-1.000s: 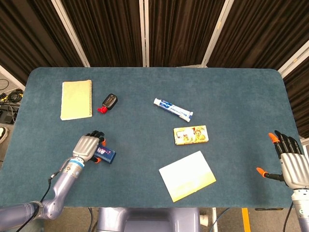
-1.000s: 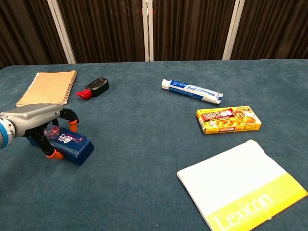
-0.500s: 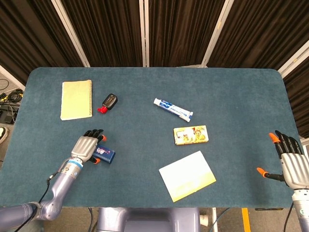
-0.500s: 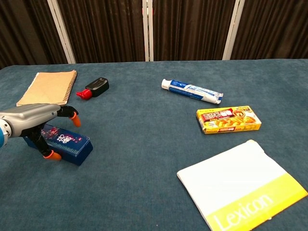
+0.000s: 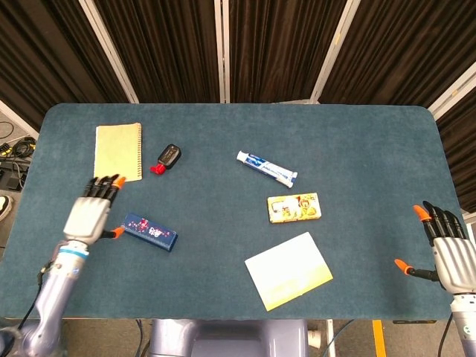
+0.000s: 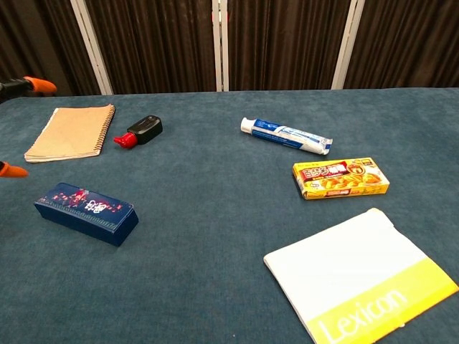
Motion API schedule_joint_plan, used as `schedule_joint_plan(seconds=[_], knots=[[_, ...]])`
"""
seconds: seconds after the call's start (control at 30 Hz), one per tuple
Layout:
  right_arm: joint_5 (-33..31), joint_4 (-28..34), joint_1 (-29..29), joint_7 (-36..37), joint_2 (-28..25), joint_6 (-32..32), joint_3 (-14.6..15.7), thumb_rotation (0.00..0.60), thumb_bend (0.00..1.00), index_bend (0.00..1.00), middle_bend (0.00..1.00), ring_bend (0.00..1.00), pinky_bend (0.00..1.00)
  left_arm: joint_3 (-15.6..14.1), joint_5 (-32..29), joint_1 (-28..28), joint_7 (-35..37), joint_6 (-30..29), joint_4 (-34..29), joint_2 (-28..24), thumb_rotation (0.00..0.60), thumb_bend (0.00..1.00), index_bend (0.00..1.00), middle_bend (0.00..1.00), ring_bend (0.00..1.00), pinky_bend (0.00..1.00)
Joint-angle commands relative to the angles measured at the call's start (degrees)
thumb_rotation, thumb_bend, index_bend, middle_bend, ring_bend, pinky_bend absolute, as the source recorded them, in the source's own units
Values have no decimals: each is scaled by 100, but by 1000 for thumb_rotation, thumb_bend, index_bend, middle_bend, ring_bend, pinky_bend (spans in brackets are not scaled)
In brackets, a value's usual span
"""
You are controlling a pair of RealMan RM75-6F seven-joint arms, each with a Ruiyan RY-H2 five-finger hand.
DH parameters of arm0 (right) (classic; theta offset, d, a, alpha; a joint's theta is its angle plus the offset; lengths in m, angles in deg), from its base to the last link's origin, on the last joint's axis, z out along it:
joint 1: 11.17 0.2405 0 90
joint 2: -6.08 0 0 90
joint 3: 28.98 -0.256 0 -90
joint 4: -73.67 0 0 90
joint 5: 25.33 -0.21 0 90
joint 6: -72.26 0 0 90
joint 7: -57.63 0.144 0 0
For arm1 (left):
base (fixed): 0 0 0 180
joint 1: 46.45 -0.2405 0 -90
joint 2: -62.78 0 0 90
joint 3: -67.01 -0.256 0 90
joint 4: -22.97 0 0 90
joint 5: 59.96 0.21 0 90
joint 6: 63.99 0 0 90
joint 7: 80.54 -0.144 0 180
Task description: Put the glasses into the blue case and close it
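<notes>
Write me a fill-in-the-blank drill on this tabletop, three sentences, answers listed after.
1. The blue case lies on the table with its lid ____.
2. The left hand holds ____; its fingers are spread apart.
3. The word printed on the yellow band of the white booklet is ____.

Missing words: closed; nothing; Lexicon
</notes>
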Motion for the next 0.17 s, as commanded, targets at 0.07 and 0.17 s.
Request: schedule_joint_plan(seconds=[0.07, 0.17], knots=[[81, 23, -31, 37, -26, 68, 25, 600, 0, 0, 0, 0, 0, -228, 494, -721, 129, -943, -616, -567, 600, 0, 0, 0, 0, 0], [145, 28, -53, 60, -41, 125, 41, 600, 0, 0, 0, 0, 0, -378, 678, -979, 184, -1194, -808, -723, 600, 0, 0, 0, 0, 0]])
